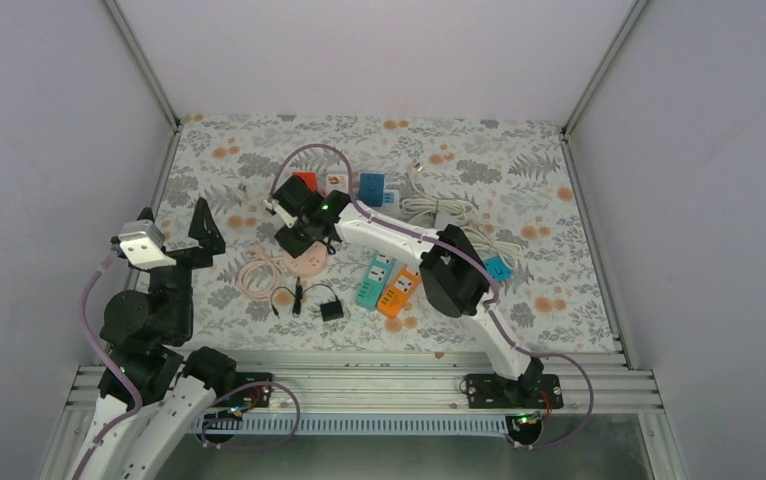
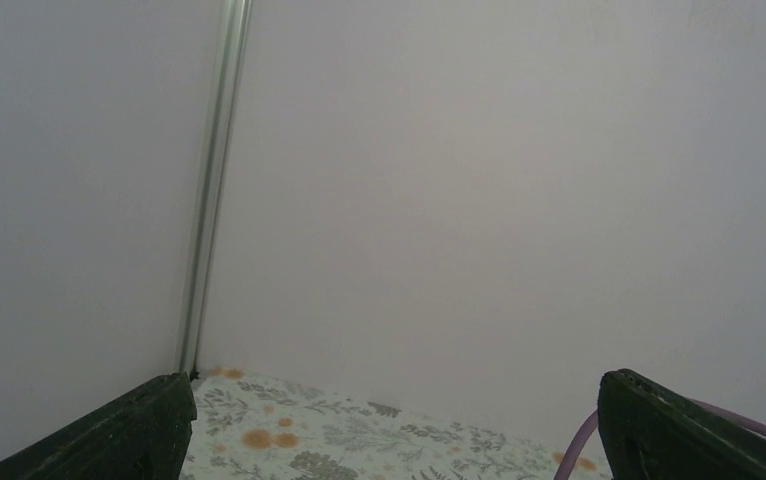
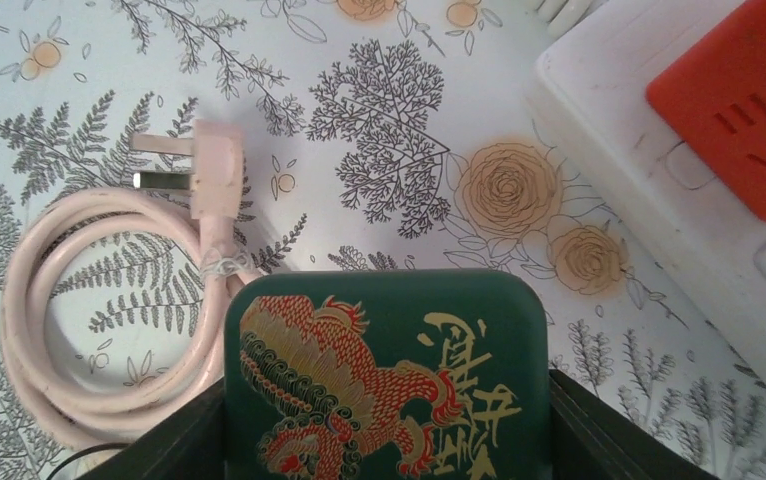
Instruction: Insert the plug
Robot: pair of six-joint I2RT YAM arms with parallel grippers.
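right end effector (image 1: 299,235) reached out over mid-left of the floral worktop (image 1: 519,190), fingers clamped on a dark green block (image 3: 384,370) with red/gold dragon print, held above the surface; its prongs can't be seen

white power strip (image 3: 639,170) lies just to the right of the block in the right wrist view, with a red adapter (image 3: 749,100) sitting on it; block and strip are apart, nothing inserted

pink cable (image 3: 59,300) coiled on the worktop left of the block, and its pink plug (image 3: 214,170) lies flat with prongs pointing left

left end effector (image 2: 399,425) raised at the left side and aimed at the back wall, fingers (image 2: 149,425) spread apart, nothing between them

top view also shows a teal strip (image 1: 371,282) and an orange strip (image 1: 399,292) side by side near the right arm's elbow, a small black adapter (image 1: 331,310) just left of them, and a white cable bundle (image 1: 444,212) toward the back right
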